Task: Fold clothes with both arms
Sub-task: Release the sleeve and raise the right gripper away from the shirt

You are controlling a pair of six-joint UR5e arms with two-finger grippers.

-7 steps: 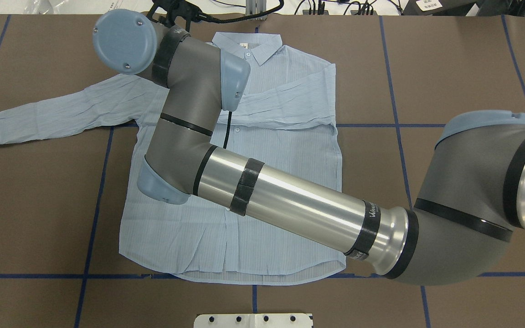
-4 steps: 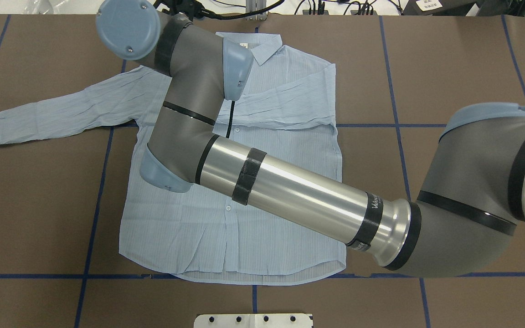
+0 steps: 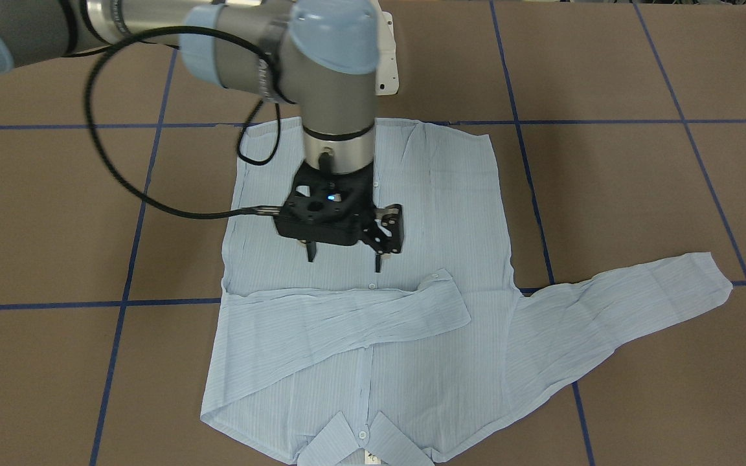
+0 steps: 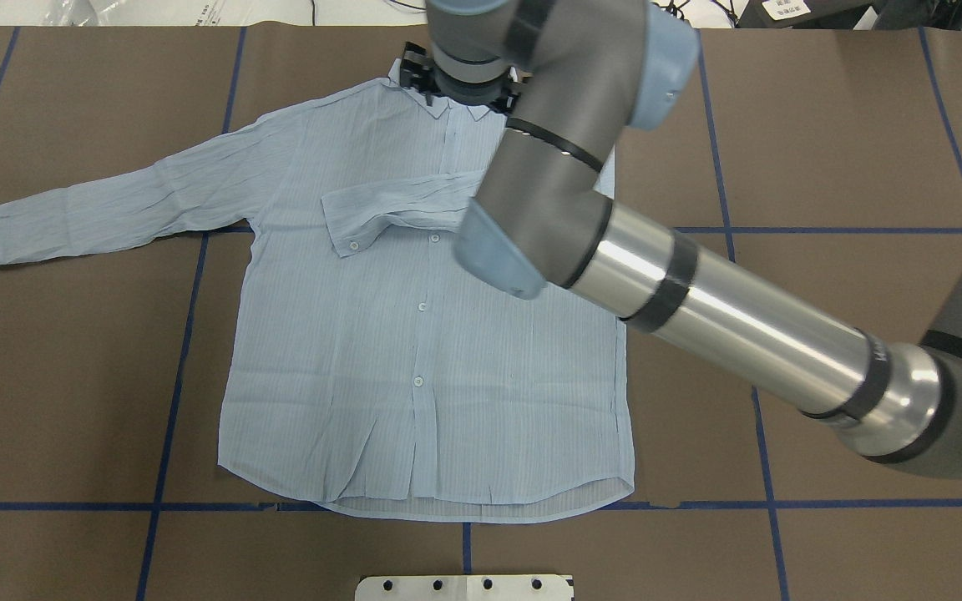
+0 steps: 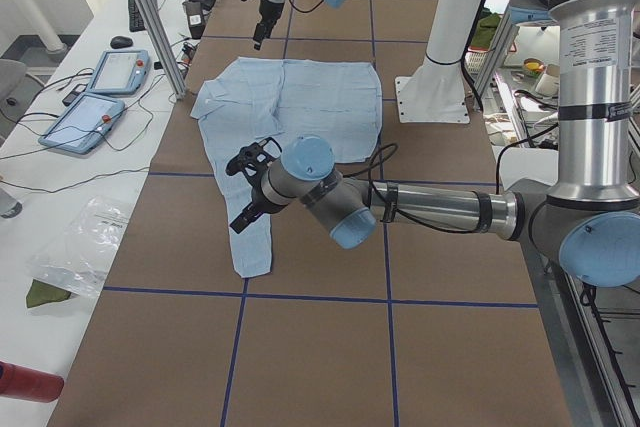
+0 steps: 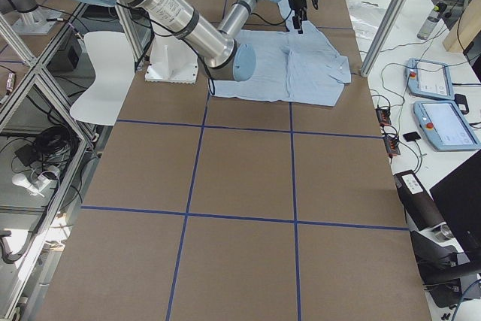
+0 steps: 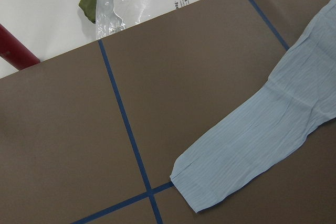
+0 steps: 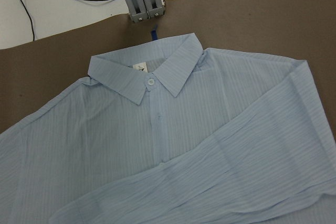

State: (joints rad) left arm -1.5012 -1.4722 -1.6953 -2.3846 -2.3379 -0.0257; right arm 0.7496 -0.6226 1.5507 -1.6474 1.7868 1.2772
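The shirt (image 4: 414, 334) lies flat on the table (image 4: 823, 125), one sleeve out left, one folded across; only the side view shows the left gripper (image 5: 243, 195), open wide and holding nothing; the front view shows the right gripper (image 3: 344, 262) spread wide, holding nothing, above the shirt.

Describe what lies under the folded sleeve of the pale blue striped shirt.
The folded pale blue sleeve rests on the thin striped shirt's chest, crossing its button placket. The fabric directly beneath is covered.
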